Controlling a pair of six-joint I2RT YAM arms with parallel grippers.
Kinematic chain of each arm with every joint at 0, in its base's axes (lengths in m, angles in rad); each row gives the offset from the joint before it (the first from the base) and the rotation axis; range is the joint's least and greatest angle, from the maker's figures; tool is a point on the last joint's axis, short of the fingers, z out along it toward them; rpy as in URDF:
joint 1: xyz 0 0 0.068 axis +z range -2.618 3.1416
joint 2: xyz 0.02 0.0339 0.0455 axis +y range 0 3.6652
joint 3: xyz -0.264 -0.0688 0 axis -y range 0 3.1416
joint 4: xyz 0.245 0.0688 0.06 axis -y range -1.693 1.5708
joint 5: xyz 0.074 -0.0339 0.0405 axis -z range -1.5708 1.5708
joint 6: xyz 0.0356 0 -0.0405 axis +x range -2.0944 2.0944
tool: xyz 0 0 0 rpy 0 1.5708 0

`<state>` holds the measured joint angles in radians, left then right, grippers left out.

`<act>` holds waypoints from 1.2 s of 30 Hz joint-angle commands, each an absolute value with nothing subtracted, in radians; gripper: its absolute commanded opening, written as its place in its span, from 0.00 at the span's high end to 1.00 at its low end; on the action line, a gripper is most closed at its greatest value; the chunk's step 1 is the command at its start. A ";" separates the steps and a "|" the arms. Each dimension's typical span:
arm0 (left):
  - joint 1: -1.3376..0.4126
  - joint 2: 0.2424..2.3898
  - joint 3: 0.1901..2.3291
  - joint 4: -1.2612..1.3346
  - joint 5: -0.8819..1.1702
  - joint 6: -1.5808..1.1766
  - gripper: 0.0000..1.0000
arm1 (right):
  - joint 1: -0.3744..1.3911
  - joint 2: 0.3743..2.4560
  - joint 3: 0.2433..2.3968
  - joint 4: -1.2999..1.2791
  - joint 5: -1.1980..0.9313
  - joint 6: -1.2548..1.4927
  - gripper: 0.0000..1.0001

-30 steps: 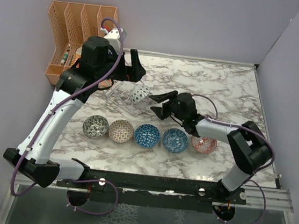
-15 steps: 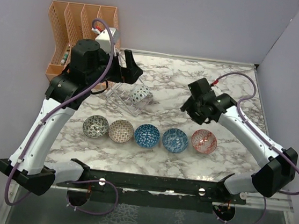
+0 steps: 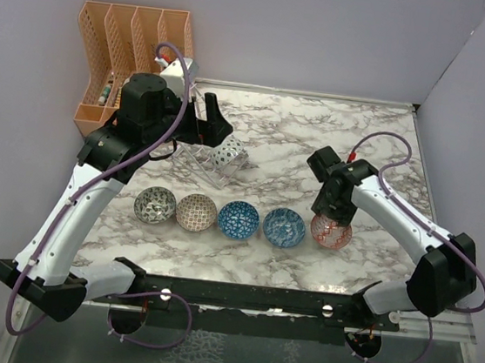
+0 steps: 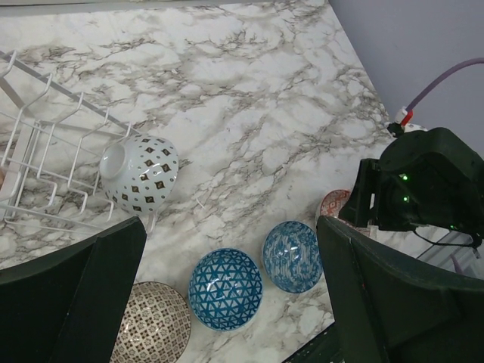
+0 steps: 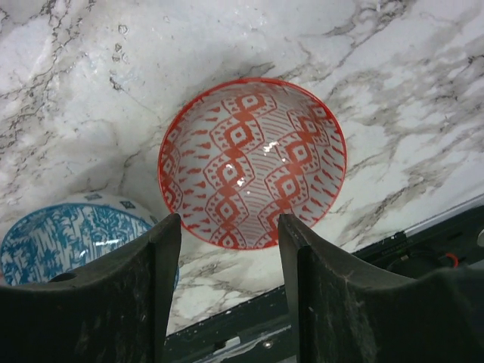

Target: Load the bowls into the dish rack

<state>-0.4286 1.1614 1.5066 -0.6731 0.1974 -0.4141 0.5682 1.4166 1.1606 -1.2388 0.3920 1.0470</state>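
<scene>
You have one of the six bowls loaded. A white-backed bowl (image 4: 140, 174) with small diamond marks lies tipped on its side among the bars of the clear dish rack (image 4: 30, 162), at the rack's end toward the middle of the bench (image 3: 318, 129).

Five are left, all sitting upright in a row in front of the arms: the grey-black bowl (image 3: 155, 205), the beige bowl (image 3: 196, 212), a first blue bowl (image 3: 238, 220), a second blue bowl (image 3: 284, 227) and the red bowl (image 3: 333, 236) at the right end.

Your right gripper (image 5: 229, 227) hangs just above the red bowl, its fingers spread over the near rim and pinching nothing, so that bowl looks like the next pick. Your left gripper (image 4: 231, 223) hovers beside the rack, its fingers wide apart and empty.
</scene>
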 commanded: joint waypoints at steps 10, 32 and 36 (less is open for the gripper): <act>-0.435 1.136 1.525 -0.660 0.226 -0.418 0.01 | 0.495 1.534 1.037 -0.892 0.228 0.958 0.50; -0.434 1.151 1.558 -0.664 0.190 -0.396 0.01 | 0.495 1.548 1.370 -0.805 0.270 0.735 0.99; -0.436 1.155 1.604 -0.673 0.161 -0.395 0.01 | 0.495 1.490 1.373 -0.548 0.078 0.743 0.99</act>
<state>-0.4324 1.1591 1.5333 -0.6750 0.1986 -0.4088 0.4953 1.5600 1.3510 -0.8429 0.2478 0.7929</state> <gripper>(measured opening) 0.991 0.039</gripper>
